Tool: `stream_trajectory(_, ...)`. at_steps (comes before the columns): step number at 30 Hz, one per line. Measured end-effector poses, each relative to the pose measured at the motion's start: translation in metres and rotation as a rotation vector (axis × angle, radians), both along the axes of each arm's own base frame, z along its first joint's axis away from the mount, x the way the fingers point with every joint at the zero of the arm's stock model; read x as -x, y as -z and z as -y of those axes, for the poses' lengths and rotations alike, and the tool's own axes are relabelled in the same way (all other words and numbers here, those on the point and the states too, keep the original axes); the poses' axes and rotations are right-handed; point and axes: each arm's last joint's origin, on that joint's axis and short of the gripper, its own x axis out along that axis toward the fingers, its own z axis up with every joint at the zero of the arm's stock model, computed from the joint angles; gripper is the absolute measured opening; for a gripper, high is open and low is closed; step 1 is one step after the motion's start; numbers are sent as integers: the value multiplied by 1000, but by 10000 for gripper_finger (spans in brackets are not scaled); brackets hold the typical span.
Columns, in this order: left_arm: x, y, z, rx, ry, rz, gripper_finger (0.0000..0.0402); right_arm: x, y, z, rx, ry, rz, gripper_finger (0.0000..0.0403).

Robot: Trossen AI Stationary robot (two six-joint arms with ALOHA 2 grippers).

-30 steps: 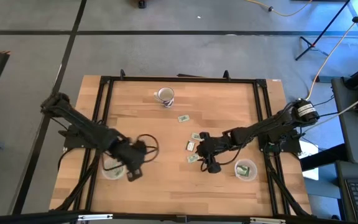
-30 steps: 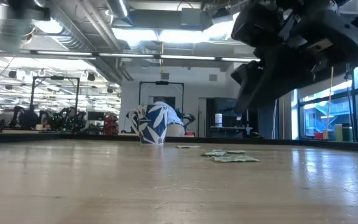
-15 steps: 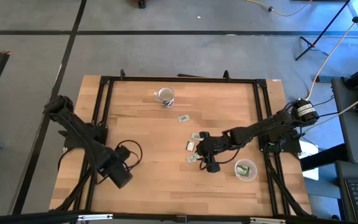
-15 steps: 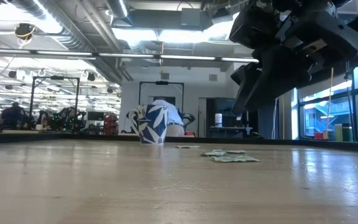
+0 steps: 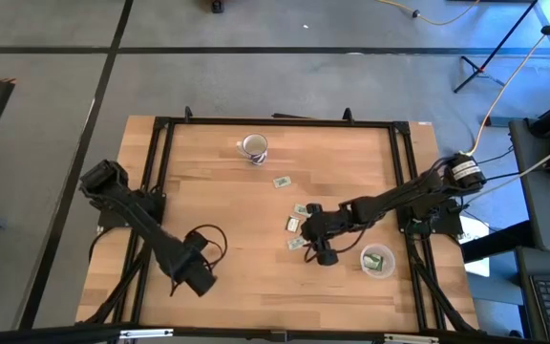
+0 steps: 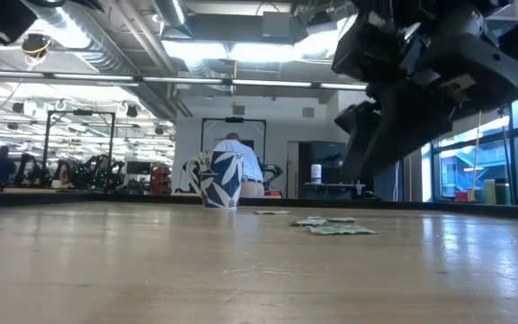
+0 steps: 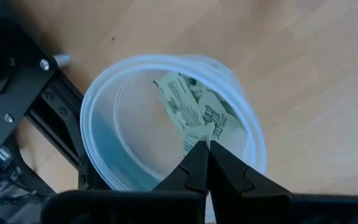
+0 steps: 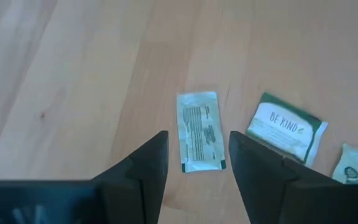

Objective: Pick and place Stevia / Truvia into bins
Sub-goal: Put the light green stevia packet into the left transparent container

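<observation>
L gripper (image 7: 205, 144) sits over the L cup (image 7: 98, 155) near the surface's (image 5: 227, 191) front-left edge, jaws closed tip to tip w/ a thin packet pinched, another packet (image 7: 188, 112) lying inside the cup just beyond the tips. R gripper (image 8: 194, 149) hangs right of centre, jaws part open above a white packet (image 8: 199, 130) lying flat on the wood, a green-and-white packet (image 8: 284, 127) just beside it & more packets (image 5: 299, 210) scattered nearby. R cup (image 5: 378, 260) stands near the front-right w/ packets in it; patterned mug (image 5: 253, 146) is well apart toward the back.
</observation>
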Motion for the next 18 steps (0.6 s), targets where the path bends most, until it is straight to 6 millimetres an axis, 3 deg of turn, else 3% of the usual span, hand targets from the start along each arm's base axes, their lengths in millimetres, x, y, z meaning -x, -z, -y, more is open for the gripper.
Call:
stream_trajectory(8, -5, -3, -9, 19, 9, 7, 12, -3, 22, 0, 50, 22, -63, 171)
stream_trajectory(18, -4, -9, -11, 39, 26, 26, 75, -6, 34, 6, 82, 63, -98, 171)
